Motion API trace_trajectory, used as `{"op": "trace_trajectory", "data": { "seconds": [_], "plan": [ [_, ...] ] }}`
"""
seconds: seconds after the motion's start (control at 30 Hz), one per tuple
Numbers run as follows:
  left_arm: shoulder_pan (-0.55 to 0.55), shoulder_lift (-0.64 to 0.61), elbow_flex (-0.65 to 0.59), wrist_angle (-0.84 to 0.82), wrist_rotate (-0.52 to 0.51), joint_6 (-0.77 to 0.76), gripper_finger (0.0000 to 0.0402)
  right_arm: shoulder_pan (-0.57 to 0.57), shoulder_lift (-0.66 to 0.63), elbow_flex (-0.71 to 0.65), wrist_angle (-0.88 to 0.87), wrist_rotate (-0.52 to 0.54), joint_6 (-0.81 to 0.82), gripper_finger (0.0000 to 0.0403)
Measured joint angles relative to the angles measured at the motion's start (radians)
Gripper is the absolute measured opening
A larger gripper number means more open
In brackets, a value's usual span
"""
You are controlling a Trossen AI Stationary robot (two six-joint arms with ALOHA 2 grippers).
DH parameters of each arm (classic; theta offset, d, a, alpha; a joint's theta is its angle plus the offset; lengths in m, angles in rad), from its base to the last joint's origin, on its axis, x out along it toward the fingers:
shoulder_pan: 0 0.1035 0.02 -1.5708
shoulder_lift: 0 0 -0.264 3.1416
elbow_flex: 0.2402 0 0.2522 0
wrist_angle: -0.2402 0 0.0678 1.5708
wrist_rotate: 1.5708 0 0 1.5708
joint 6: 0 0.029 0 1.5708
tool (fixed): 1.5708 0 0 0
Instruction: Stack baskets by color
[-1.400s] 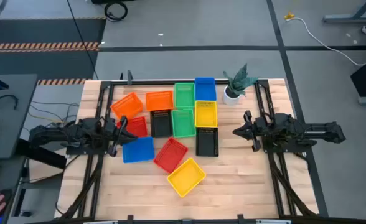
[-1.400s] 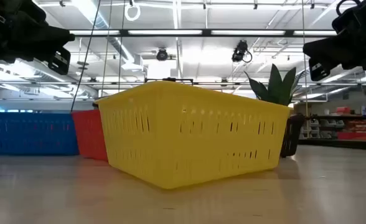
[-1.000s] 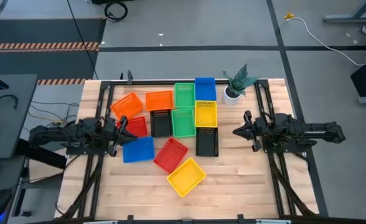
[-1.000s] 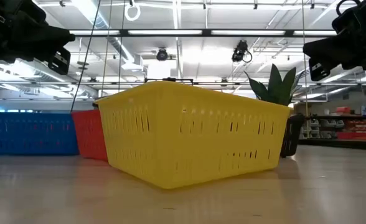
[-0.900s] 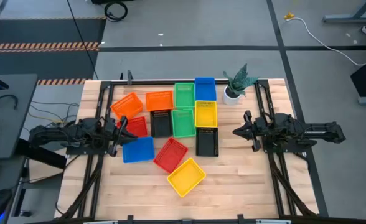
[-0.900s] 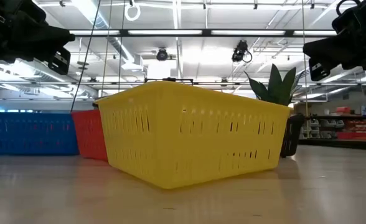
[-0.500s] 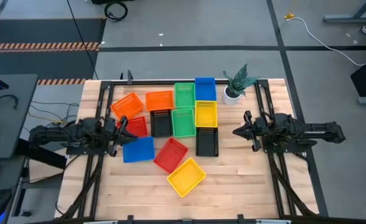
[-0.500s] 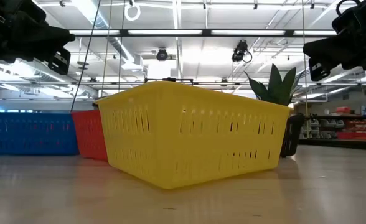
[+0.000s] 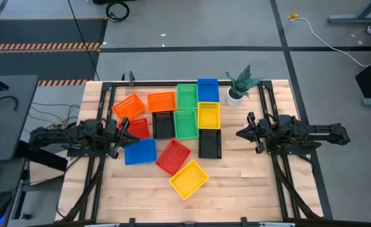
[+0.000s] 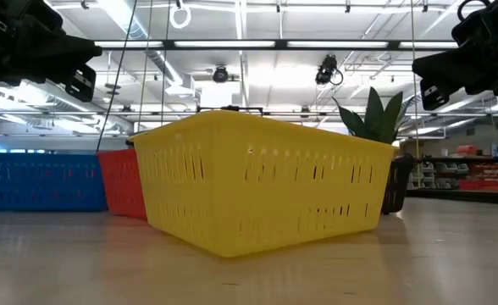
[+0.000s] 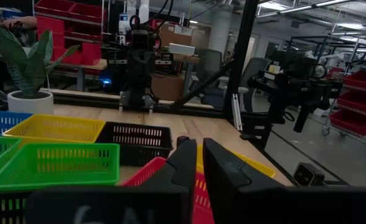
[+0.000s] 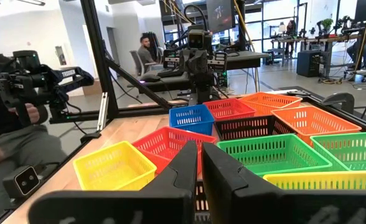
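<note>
Several baskets rest flat on their bases on the wooden table (image 9: 236,189). Two orange ones (image 9: 129,106) (image 9: 161,101), a green (image 9: 186,96) and a blue (image 9: 207,90) line the far side. A red (image 9: 135,129), black (image 9: 163,124), green (image 9: 185,123) and yellow (image 9: 209,116) sit mid-table. Nearer lie a black (image 9: 210,144), blue (image 9: 140,151), red (image 9: 173,156) and yellow basket (image 9: 188,179). My left gripper (image 9: 125,133) (image 11: 200,165) hovers shut, level, at the table's left over the red basket's edge. My right gripper (image 9: 239,133) (image 12: 200,163) hovers shut at the right.
A green plant in a white pot (image 9: 238,87) stands at the far edge, right of the blue basket. Black frame rails (image 9: 280,183) run along both sides of the table. Bare wood lies along the near edge and beside the nearest yellow basket (image 10: 257,182).
</note>
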Motion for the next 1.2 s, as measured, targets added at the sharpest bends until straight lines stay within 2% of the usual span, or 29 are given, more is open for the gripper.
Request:
{"op": "trace_trajectory", "data": {
  "seconds": [0.5, 0.67, 0.87, 1.2],
  "plan": [
    [0.0, 0.0, 0.0, 0.002, 0.0, 0.001, 0.0028, 0.0, 0.0, 0.0, 0.0, 0.0, 0.0, 0.0029],
    [0.0, 0.0, 0.0, 0.055, -0.001, 0.001, 0.0035, 0.0, 0.0, 0.0, 0.0, 0.0, 0.0, 0.0029],
    [0.0, 0.0, 0.0, 0.077, -0.13, -0.034, 0.0031, 0.0, 0.0, 0.0, 0.0, 0.0, 0.0, 0.0029],
    [0.0, 0.0, 0.0, 0.076, -0.256, -0.015, 0.0027, 0.0, 0.0, 0.0, 0.0, 0.0, 0.0, 0.0029]
  ]
}}
